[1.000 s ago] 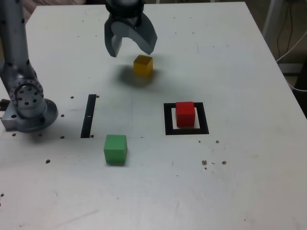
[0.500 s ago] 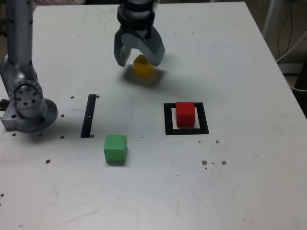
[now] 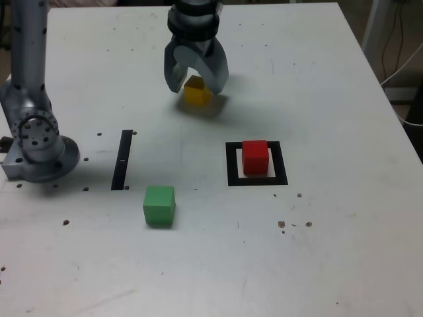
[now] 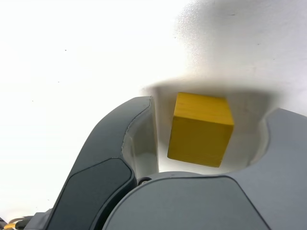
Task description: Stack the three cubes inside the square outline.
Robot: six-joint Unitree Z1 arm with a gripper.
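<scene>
Left to right in the exterior view: green cube (image 3: 159,205) sits loose near the black strip (image 3: 122,159) – untouched. Tool (image 3: 196,82) straddles the yellow cube (image 3: 197,91) on the surface (image 3: 330,251), jaws part-open with gaps either side in the wrist view; no grip yet. Step in hand: picking yellow. Next move calls for closing squarely, lifting, carrying right. Red cube (image 3: 255,157) – matte, sharp-edged – sits inside the square outline (image 3: 258,179), ready as base.

My grey gripper (image 3: 196,80) straddles the yellow cube (image 3: 196,92) at the far side of the white table (image 3: 344,251); the red cube (image 3: 255,157) sits in the black square outline (image 3: 231,165), white-centred; the green cube (image 3: 159,205) is nearer, by a black strip (image 3: 123,159)
</scene>
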